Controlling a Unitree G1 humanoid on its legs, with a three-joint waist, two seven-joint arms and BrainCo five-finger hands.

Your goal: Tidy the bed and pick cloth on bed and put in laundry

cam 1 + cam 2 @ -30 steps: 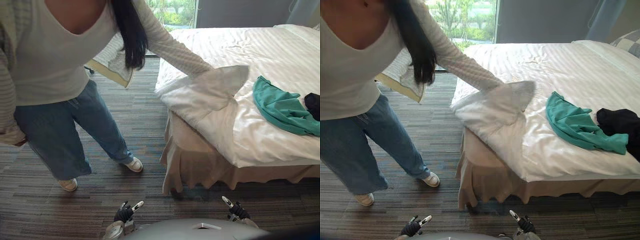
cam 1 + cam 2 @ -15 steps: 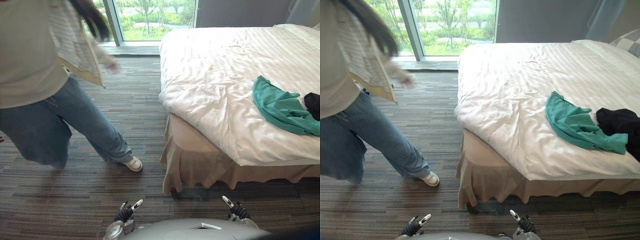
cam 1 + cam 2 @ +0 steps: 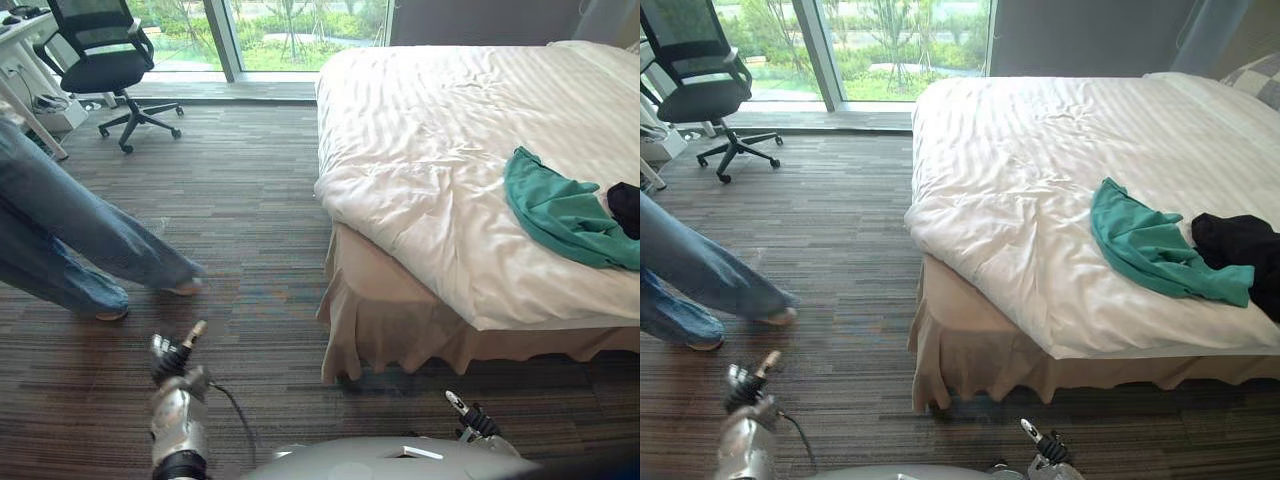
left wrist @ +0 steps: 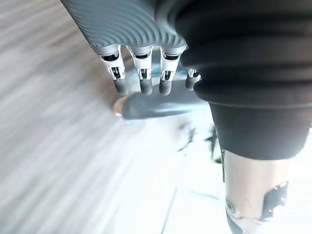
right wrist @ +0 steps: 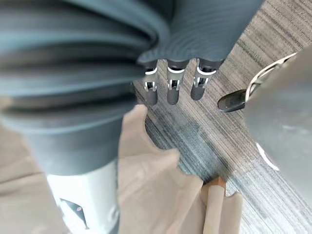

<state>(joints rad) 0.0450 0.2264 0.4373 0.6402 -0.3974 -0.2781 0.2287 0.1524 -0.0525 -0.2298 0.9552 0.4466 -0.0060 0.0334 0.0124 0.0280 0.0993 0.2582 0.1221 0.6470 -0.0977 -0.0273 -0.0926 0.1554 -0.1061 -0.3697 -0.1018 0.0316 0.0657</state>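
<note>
A teal cloth lies crumpled on the white duvet of the bed, near its right front edge. A black cloth sits right beside it, further right. My left hand is raised over the carpet at the lower left, far from the bed; its fingers are relaxed and hold nothing. My right hand hangs low in front of the bed's foot, its fingers straight and empty.
A beige bed skirt hangs to the striped carpet. A person's legs in jeans stand at the left. A black office chair is by the window at the back left.
The person let go of the duvet corner and walked off to the left. My left arm has lifted and swung out to the left. The cloths have not moved.
</note>
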